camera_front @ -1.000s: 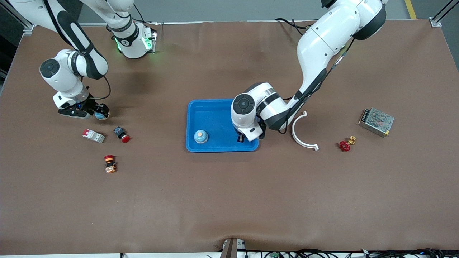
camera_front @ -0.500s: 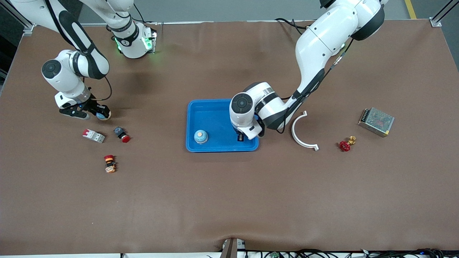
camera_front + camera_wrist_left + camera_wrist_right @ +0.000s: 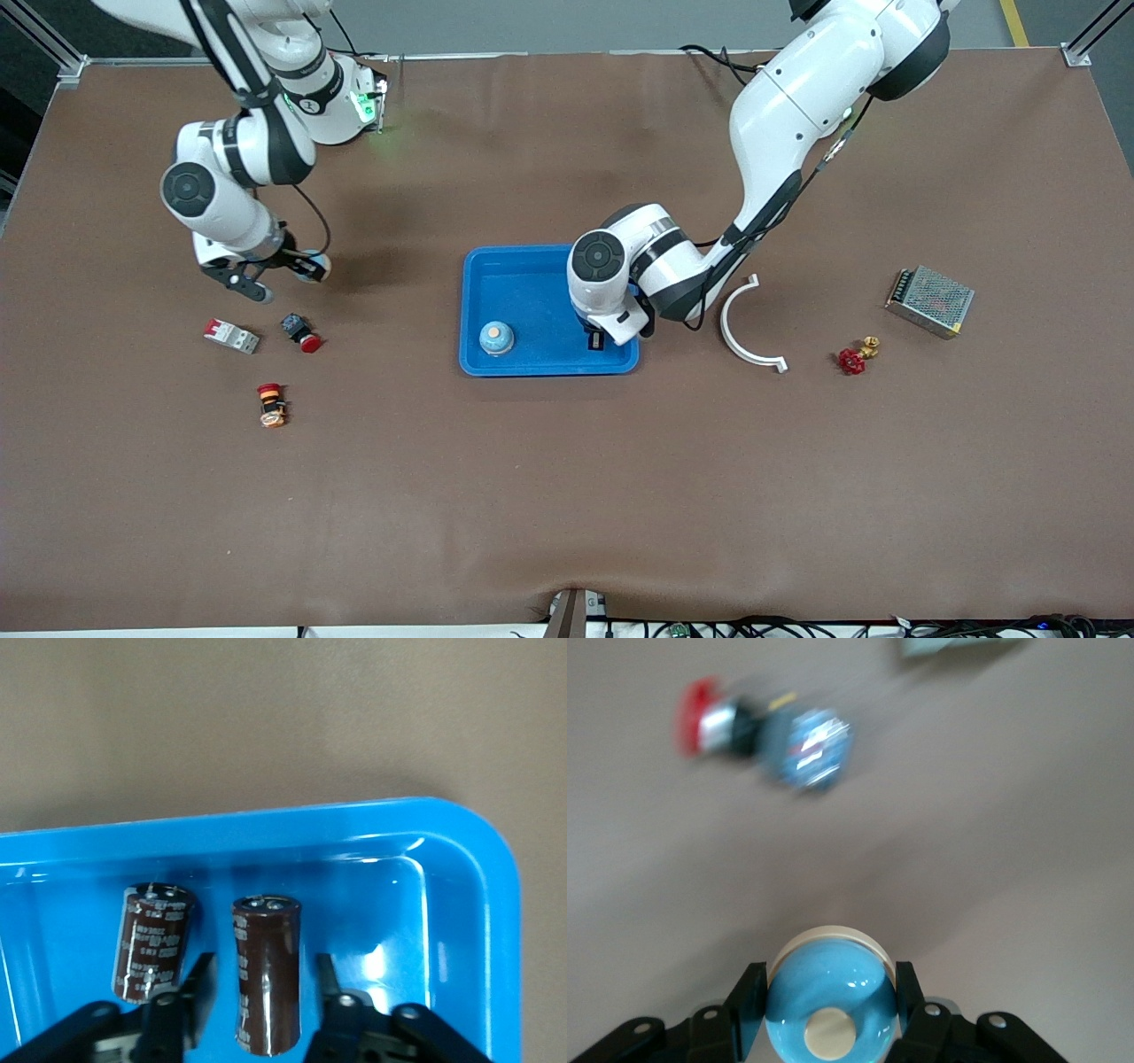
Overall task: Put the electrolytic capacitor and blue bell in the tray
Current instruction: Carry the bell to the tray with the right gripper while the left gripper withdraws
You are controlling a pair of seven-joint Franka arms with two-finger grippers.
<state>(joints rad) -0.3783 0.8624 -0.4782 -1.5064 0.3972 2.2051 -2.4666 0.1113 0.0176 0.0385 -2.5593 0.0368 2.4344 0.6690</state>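
The left gripper (image 3: 261, 988) sits low inside the blue tray (image 3: 523, 283), at the corner toward the left arm's end and nearest the front camera. Its fingers (image 3: 199, 988) are spread, one on each side of a dark brown electrolytic capacitor (image 3: 266, 974) that lies on its side on the tray floor with a small gap at each side. Only the left wrist view shows this; in the front view the arm's wrist covers the gripper (image 3: 598, 339) and the parts below it. That wrist view also shows a second brown capacitor (image 3: 153, 943) just beside the first, lying turned slightly, in the tray too.

The right gripper (image 3: 828, 1001) is up in the air over bare table, well apart from the tray toward the right arm's end. Its jaws are pinching a blue bell (image 3: 829, 997) with a pale button on its dome. In the front view the held bell (image 3: 312, 264) is a small blue spot at the gripper's (image 3: 297, 264) tip.

Another blue bell-shaped dome (image 3: 496, 337) with an orange top rests in the tray, seen in the front view only.

Away from the tray, toward the right arm's end, lie a red push button (image 3: 301, 334), a red and white breaker (image 3: 231, 335) and a red and orange button (image 3: 271, 405). Toward the left arm's end lie a white curved bracket (image 3: 744, 332), a red valve (image 3: 855, 357) and a metal power supply (image 3: 930, 301).
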